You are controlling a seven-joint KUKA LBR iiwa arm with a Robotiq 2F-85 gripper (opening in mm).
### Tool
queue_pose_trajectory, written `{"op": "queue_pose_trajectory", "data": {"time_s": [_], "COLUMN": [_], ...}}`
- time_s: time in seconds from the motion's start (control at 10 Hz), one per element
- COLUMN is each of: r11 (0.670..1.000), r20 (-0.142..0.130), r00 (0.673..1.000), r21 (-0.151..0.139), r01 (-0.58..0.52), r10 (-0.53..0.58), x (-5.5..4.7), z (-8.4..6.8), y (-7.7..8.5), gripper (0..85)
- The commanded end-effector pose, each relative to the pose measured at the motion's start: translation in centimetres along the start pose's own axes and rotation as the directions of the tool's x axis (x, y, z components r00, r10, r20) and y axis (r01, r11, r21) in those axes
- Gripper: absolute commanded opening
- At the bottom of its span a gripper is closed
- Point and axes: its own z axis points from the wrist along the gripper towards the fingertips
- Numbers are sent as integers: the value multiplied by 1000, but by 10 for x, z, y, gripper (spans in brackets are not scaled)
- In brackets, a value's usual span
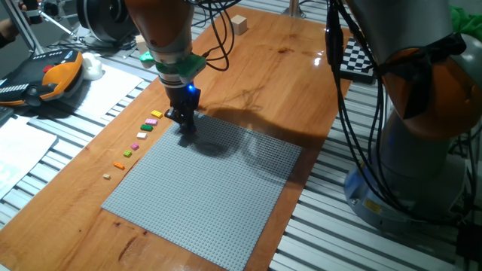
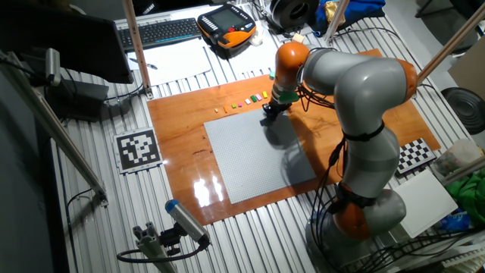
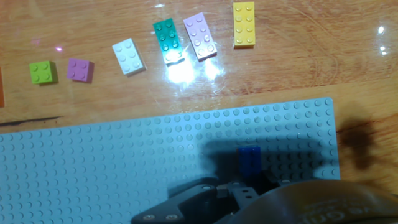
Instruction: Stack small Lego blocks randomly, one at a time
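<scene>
My gripper [image 1: 183, 126] [image 2: 270, 114] is down at the far left corner of the grey baseplate [image 1: 211, 196]. In the hand view a small blue Lego block [image 3: 249, 158] sits at the gripper [image 3: 249, 181] tips, low over the studs, and the jaws look shut on it. Beyond the plate's edge, loose small blocks lie in a row on the wood: yellow [image 3: 244, 24], lilac [image 3: 200, 36], teal green [image 3: 168, 37], white [image 3: 129, 56], purple [image 3: 80, 70] and lime [image 3: 43, 72]. The same row [image 1: 141, 136] runs along the plate's left side in one fixed view.
A wooden cube [image 1: 239, 24] stands at the far end of the wooden board. A checkerboard [image 1: 354, 56] lies at the right edge. The orange teach pendant [image 1: 45, 79] and papers sit to the left. The arm's base [image 1: 407, 150] fills the right side.
</scene>
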Motion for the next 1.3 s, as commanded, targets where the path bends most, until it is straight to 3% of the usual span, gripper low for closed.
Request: {"op": "queue_pose_trajectory", "data": {"time_s": [0.0, 0.3, 1.0, 1.2], "r11": [1000, 1000, 1000, 999], "r20": [0, 2, -35, -46], "r00": [1000, 1000, 999, 999], "r21": [0, 18, 18, 34], "r01": [3, 6, 1, 17], "r10": [-3, -6, -1, -15], "x": [0, 0, 1, 1], "z": [0, -1, -2, -2], "y": [1, 1, 1, 1], "gripper": [0, 0, 0, 0]}}
